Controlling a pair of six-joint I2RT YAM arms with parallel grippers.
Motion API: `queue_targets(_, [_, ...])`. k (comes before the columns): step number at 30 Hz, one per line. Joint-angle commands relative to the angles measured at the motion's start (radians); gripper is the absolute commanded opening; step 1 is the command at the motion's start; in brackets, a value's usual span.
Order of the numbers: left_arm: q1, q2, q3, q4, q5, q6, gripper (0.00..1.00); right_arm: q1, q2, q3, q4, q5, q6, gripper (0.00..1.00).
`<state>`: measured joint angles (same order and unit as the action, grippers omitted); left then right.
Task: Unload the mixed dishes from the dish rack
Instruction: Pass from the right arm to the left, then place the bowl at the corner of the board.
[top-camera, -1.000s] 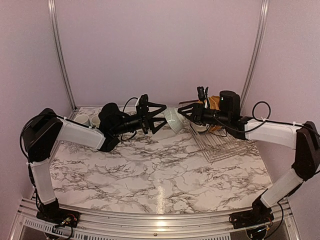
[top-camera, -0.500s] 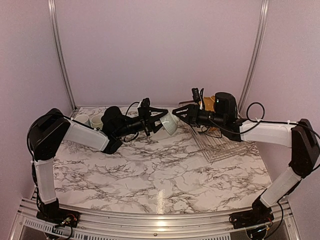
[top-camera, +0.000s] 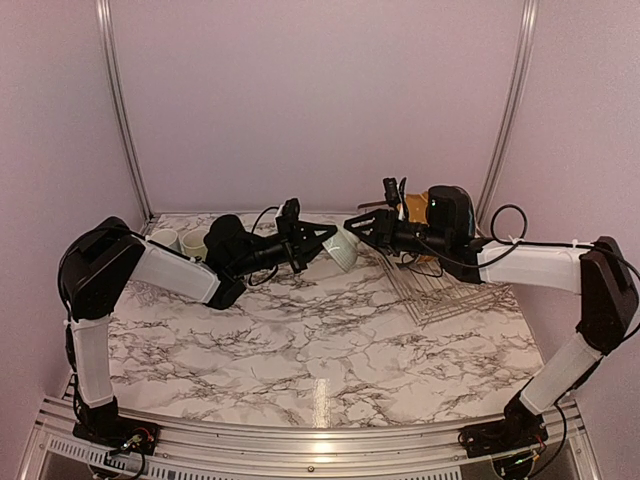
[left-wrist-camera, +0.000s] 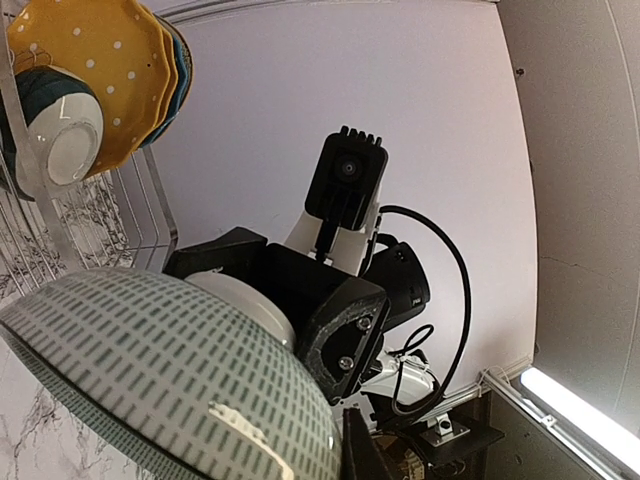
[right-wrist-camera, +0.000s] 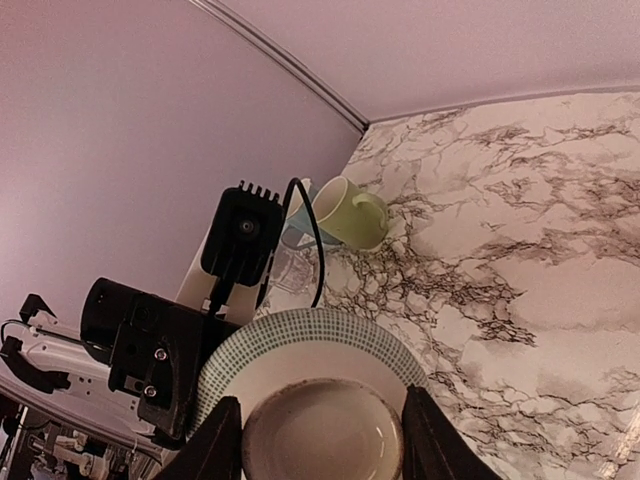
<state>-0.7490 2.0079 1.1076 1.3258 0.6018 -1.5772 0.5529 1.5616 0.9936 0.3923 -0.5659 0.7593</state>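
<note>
**Bowl mid-air handover**

The bowl (top-camera: 341, 250) is held off the table, left of the dish rack (top-camera: 445, 290), between both arms. It is clamped at its foot by the right gripper (top-camera: 350, 228), seemingly for handing across. The left gripper (top-camera: 328, 238) is set at the rim with jaws closed on it, apparently to take it over.

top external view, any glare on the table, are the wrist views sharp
Top external: a bright glare streak on the marble table near the front edge. Left wrist: a small highlight on the bowl, and a light strip blown out at lower right. Right wrist: sharp, the wall rail looks bowed by the lens.
</note>
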Motion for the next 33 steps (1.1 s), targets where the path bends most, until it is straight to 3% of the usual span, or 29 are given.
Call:
queue_targets(1, [0.007, -0.02, -0.014, 0.086, 0.009, 0.007, 0.0, 0.013, 0.002, 0.022, 0.046, -0.024, -0.023, 0.25])
queue_targets(8, [0.047, -0.084, -0.074, -0.04, 0.021, 0.112, 0.0, 0.013, -0.007, 0.083, -0.088, 0.032, -0.112, 0.61])
queue_targets(14, [0.089, -0.19, -0.124, -0.381, 0.019, 0.354, 0.0, 0.013, -0.031, 0.108, -0.22, 0.117, -0.19, 0.85])
queue_targets(19, [0.106, -0.326, -0.064, -0.952, -0.114, 0.719, 0.0, 0.01, -0.044, 0.119, -0.298, 0.179, -0.246, 0.9])
queue_targets(25, [0.11, -0.371, 0.094, -1.598, -0.48, 1.056, 0.0, 0.008, -0.049, 0.124, -0.322, 0.196, -0.265, 0.9])
queue_targets(29, [0.111, -0.335, 0.176, -1.879, -0.714, 1.141, 0.0, 0.008, -0.047, 0.11, -0.311, 0.198, -0.266, 0.9])
queue_targets(33, [0.114, -0.33, 0.163, -1.996, -0.891, 1.17, 0.0, 0.007, -0.033, 0.119, -0.317, 0.196, -0.27, 0.9])
